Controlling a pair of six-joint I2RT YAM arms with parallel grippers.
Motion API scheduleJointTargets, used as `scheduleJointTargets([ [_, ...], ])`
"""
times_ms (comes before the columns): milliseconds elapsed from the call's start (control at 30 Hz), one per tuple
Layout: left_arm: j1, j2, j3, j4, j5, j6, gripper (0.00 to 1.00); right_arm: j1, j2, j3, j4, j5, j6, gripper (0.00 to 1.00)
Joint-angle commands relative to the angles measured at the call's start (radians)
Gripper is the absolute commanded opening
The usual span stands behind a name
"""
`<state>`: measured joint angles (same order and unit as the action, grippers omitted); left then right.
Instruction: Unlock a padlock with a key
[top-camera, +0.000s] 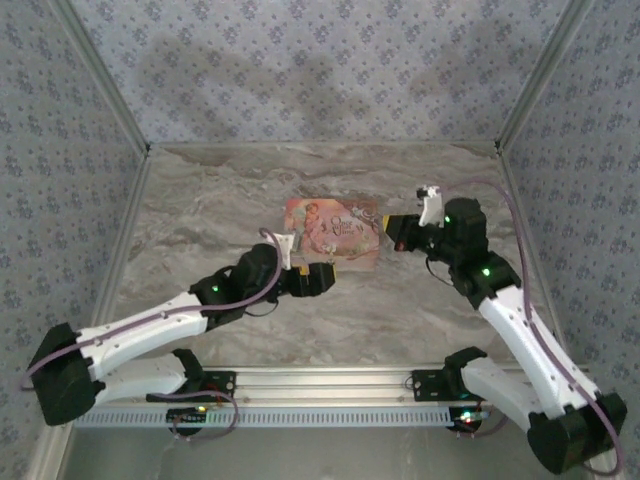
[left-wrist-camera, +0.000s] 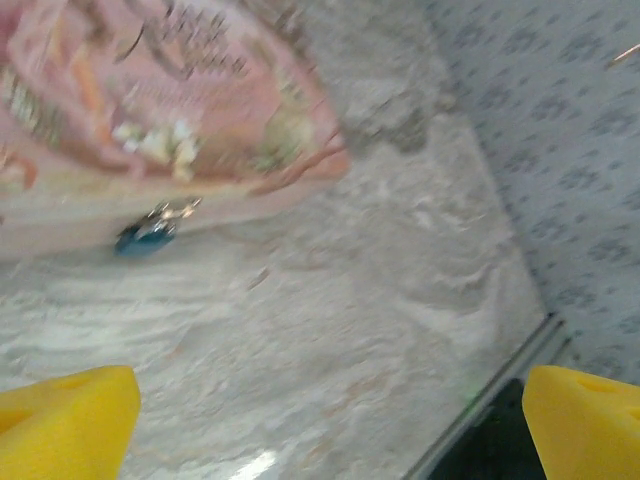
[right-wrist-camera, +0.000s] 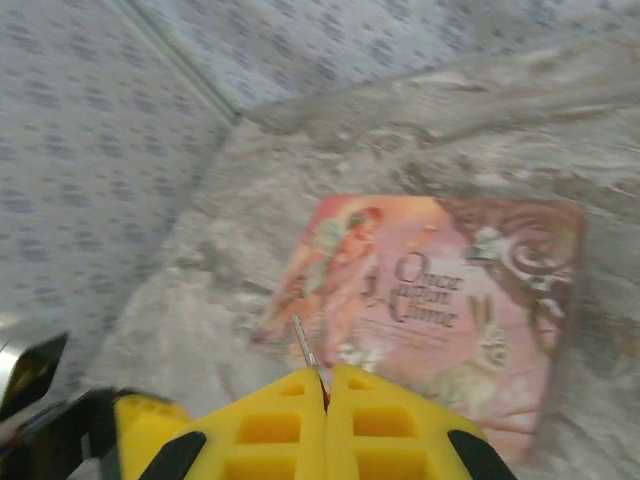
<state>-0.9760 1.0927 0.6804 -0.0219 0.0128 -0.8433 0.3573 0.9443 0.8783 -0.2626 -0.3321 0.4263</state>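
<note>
Two hands, plenty of bare bench (left-wrist-camera: 330, 300) around: left hand (left-wrist-camera: 330, 420) is spread wide, and the blurry blue padlock (left-wrist-camera: 145, 238) lies right against the edge of the pink book (left-wrist-camera: 150, 100). Right hand (right-wrist-camera: 327, 385) is pressed together, pinching a thin key (right-wrist-camera: 306, 350) over that book.

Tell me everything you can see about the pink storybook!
The storybook is closed and roughly square, with a pink picture cover. Its curly title starts "Once Upon". A rabbit is drawn below the title, a figure beside it, and brown swirls fill one corner. The book lies flat near the middle of the marbled table. A small blue and silvery thing sits by one edge of it; whether the two touch is unclear.
</note>
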Motion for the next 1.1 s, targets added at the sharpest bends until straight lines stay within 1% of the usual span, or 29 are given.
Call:
scheduleJointTargets([
  [0, -0.02, 0.055, -0.042, 0.071, -0.075, -0.021, 0.98, -0.009, 0.112, 0.08, -0.04, 0.143, -0.116, 0.0],
  [133, -0.021, 0.137, -0.094, 0.21, -0.094, -0.019, 0.98, -0.023, 0.3, 0.168, -0.001, 0.202, -0.159, 0.0],
  [267, -0.027, 0.202, -0.127, 0.35, -0.145, 0.035, 0.98, -0.047, 0.475, 0.276, 0.052, 0.213, -0.176, 0.0],
  [333, -0.027, 0.235, -0.13, 0.388, -0.174, 0.053, 0.98, -0.056, 0.562, 0.352, 0.063, 0.21, -0.18, 0.0],
  [433, -0.027, 0.285, -0.132, 0.465, -0.188, 0.127, 0.98, -0.062, 0.681, 0.459, 0.051, 0.207, -0.196, 0.0],
  [567, -0.027, 0.368, -0.138, 0.572, -0.2, 0.19, 0.98, -0.063, 0.82, 0.586, 0.017, 0.221, -0.219, 0.0],
  [733, -0.027, 0.481, -0.122, 0.671, -0.181, 0.223, 0.98, -0.061, 0.948, 0.709, -0.016, 0.222, -0.23, 0.0],
  [900, -0.032, 0.557, -0.115, 0.767, -0.201, 0.278, 0.98, -0.052, 1.034, 0.772, -0.04, 0.22, -0.247, 0.0],
  [1067, -0.035, 0.604, -0.077, 0.765, -0.218, 0.334, 0.98, -0.042, 1.076, 0.792, -0.049, 0.217, -0.266, 0.0],
])
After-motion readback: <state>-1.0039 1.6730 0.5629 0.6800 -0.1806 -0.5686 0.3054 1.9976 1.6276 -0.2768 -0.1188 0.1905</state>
